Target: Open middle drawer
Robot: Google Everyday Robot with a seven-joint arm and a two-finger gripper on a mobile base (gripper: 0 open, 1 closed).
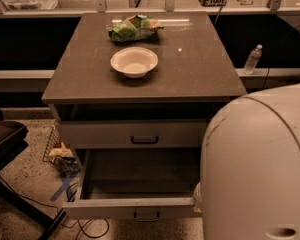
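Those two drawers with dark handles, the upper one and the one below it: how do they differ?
The upper drawer sits pushed in, while the middle drawer is pulled far out, its inside showing. The upper drawer's front is taller; the middle drawer's is low and flat. Both drawers' right ends hide behind the robot's white shell. Both are pale grey with a small dark central handle. The pincer is half hidden.
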